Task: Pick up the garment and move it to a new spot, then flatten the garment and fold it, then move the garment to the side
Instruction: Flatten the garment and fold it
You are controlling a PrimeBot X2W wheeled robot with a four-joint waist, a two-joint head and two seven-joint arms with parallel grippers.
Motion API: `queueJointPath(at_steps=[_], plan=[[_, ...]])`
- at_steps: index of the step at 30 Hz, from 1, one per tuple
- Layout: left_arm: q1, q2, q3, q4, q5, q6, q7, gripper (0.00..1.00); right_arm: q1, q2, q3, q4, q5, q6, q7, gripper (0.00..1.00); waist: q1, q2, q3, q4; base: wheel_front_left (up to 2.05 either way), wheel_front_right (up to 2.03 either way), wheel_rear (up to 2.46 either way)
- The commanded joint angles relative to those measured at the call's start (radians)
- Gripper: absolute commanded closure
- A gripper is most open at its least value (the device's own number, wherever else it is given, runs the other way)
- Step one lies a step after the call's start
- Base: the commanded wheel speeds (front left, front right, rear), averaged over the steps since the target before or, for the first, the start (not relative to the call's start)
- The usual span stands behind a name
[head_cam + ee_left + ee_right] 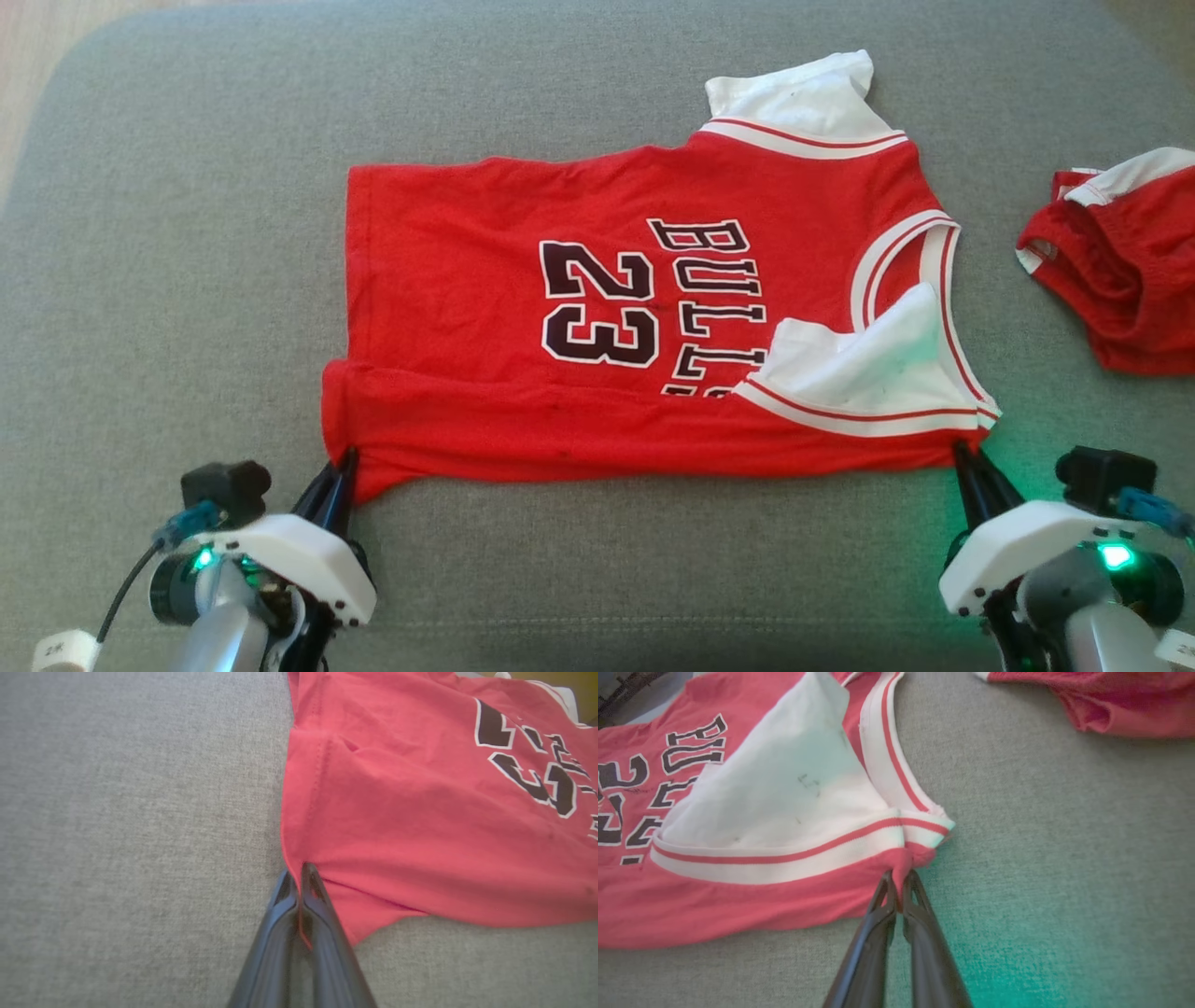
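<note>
The jersey (485, 280) lies flat across the middle of the grey cushion (187, 233), hem toward the left edge, neck toward the right, its "23" and lettering face up and turned sideways; a strip along its near edge is folded over onto the front. One white sleeve (859, 359) lies folded onto the red near the near-right corner; the other sleeve (803, 93) sticks out past the far edge of the jersey. The left gripper (344, 459) is closed, pinching the jersey's near-left corner at the hem; the right gripper (962, 455) is closed too, pinching the near-right corner just below the striped armhole trim. A second garment (1120, 271), red with white trim, lies crumpled at the cushion's right edge, apart from the jersey.
</note>
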Motion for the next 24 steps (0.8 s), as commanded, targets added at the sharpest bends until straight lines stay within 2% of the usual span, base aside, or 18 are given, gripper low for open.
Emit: queueJointPath(at_steps=[1,13,24], plan=[[-0.017,0.029,0.022,-0.028,0.009,0.001,0.005,1.00,-0.010,-0.005,0.010,-0.043,0.009,0.004,-0.010,1.00,0.0000,0.0000,-0.003,0.002,0.00,0.00,0.00],[0.081,0.062,0.024,-0.170,-0.008,0.044,0.084,1.00,0.106,-0.005,-0.008,-0.146,0.053,0.004,0.034,1.00,0.0000,0.0000,-0.024,-0.004,0.00,0.00,0.00],[0.153,0.095,0.029,-0.261,-0.024,0.074,0.140,1.00,0.162,-0.005,-0.017,-0.167,0.081,0.004,0.071,1.00,0.0000,0.0000,-0.035,-0.001,0.00,0.00,0.00]])
